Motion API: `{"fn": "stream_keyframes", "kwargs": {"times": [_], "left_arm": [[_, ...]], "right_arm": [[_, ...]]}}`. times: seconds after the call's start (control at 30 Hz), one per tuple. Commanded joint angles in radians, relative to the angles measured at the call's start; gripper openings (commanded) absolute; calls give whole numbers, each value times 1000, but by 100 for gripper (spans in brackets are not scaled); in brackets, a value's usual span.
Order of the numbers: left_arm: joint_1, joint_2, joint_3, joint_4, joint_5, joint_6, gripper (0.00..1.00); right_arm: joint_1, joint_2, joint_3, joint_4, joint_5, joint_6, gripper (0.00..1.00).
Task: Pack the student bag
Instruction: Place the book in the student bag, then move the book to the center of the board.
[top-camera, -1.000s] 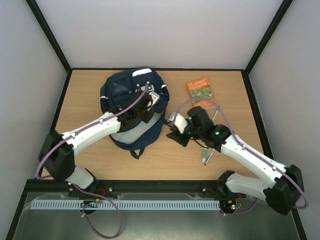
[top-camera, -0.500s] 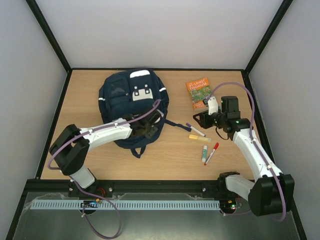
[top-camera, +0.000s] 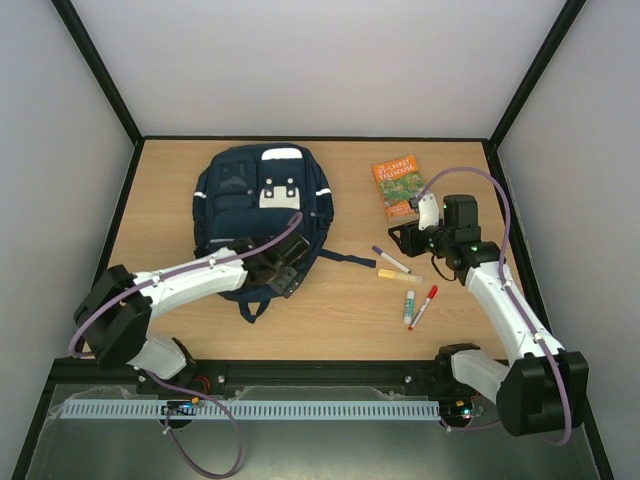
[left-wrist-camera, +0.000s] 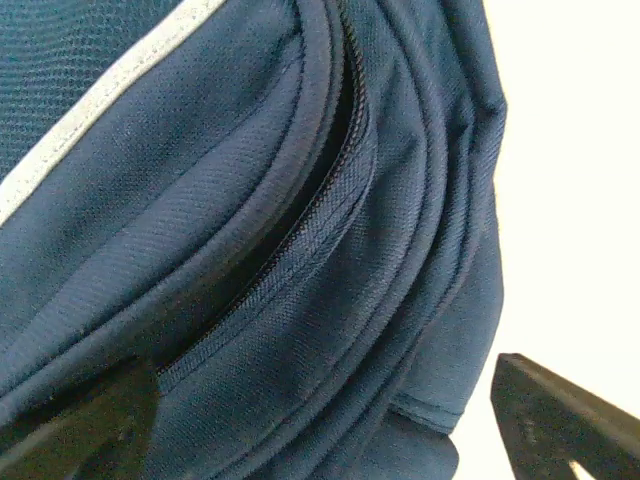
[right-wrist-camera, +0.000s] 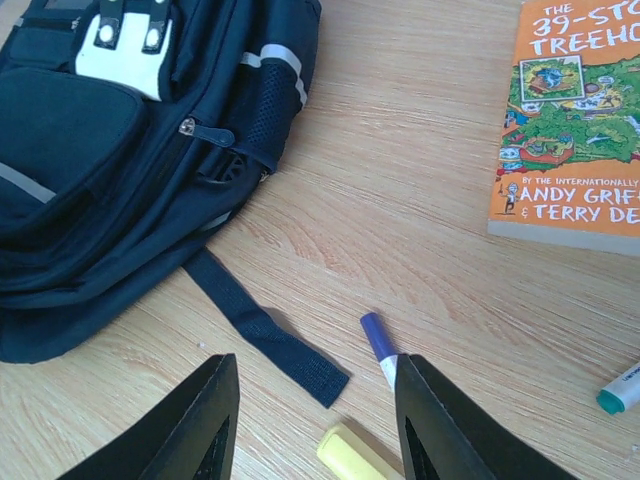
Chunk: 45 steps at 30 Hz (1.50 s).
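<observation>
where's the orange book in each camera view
Top external: book upper right of centre, right of the bag.
Left wrist: not in it; only bag fabric shows.
Right wrist: book in the upper right corner, cut by the edge.
Shared landmark: the bag, left of the book in both views.

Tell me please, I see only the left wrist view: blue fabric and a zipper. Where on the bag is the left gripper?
Observer: The left gripper is at the near right edge of the bag.
Operator: Are there things outside the bag?
Observer: Yes. A book lies on the table, right of the bag and apart from it.
Operator: And where is the right gripper?
Observer: The right gripper hovers over a purple pen and a yellow marker.
</observation>
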Motion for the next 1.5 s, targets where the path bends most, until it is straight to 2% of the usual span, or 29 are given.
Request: {"fn": "stream_keyframes", "kwargs": {"times": [0.0,0.13,0.27,0.4,0.53,0.6,0.7,0.77,0.83,0.9,0.93,1.03,1.1,1.3,1.47], "left_arm": [[-14,-96,73,-72,35,-11,99],[-13,-168,147,-81,44,-16,99],[-14,-171,282,-101,-79,-38,99],[-13,-181,312,79,-106,24,99],[-5,-153,320,237,-35,87,99],[11,-115,351,268,60,96,99],[18,-40,418,288,116,60,99],[18,-7,436,337,75,24,99],[19,49,480,332,-53,-47,99],[28,152,615,198,-217,-168,99],[39,207,692,127,-223,-183,99],[62,326,812,45,-115,-86,99],[75,346,792,66,-117,-127,99],[138,352,684,148,108,-286,99],[143,380,650,149,242,-254,99]], "right_arm": [[-5,5,-12,22,12,1,44],[-8,16,-15,25,17,0,46],[-14,35,11,24,31,-10,48],[-50,122,118,-10,-13,4,49],[-83,236,223,-33,-12,33,49],[-103,315,290,-57,-6,40,50],[-143,437,387,-94,-4,61,50],[-164,524,458,-117,10,67,50],[-175,608,526,-141,36,65,50],[-179,691,594,-174,50,63,50],[-180,732,627,-189,56,62,50],[-187,815,682,-184,58,66,50],[-192,850,698,-161,68,74,50],[-200,965,791,-156,118,77,49],[-208,1027,874,-156,158,76,48]]}}
